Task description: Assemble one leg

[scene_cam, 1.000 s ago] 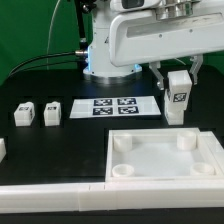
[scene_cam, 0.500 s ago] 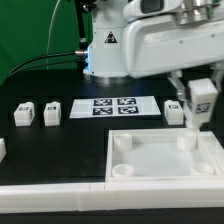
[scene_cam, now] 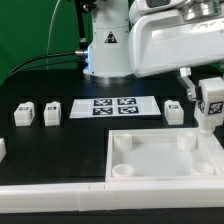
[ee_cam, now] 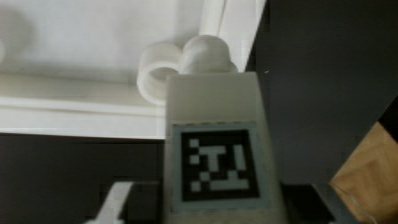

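Hand (scene_cam: 205,84) is clamped on the leg (scene_cam: 209,108), holding it upright in the air by the tabletop's (scene_cam: 150,162) far corner at the exterior view's right. In the wrist view the leg's lower end looks offset from the corner socket (ee_cam: 183,60), not centred. Risk: descending like this, it catches the socket rim, so the leg tilts in the grip or shoves the tabletop across the desk (scene_cam: 60,150). The spare leg (scene_cam: 173,112) nearby could get clipped.

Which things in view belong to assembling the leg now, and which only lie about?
In use: pincer, held leg, tabletop.
Lying about: four other legs, marker board, long white bar.
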You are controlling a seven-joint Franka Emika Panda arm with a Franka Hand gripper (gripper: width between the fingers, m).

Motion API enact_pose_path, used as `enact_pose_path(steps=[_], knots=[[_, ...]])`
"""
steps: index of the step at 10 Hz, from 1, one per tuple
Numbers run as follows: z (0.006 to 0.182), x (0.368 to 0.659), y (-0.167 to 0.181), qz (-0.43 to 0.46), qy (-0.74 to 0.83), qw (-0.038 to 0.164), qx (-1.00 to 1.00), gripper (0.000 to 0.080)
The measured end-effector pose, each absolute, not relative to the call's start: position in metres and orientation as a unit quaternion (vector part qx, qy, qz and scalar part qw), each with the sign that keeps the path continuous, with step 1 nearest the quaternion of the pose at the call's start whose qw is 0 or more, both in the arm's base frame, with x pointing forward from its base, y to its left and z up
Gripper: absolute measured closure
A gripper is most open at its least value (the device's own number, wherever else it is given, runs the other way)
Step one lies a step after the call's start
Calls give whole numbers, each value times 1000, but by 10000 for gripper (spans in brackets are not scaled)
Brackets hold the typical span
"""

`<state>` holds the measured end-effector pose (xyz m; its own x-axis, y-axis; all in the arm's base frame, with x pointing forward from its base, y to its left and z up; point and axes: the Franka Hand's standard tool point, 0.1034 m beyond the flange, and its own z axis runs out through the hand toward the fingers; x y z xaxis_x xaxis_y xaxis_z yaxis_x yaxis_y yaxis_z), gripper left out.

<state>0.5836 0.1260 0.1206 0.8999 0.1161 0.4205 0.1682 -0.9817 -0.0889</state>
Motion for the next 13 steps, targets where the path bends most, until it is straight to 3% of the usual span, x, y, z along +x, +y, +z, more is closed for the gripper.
enact_pose_path(steps=[7,13], knots=[[111,624,111,-238,-120,48,-963,506],[105,624,111,-246,-127,46,-960,506]])
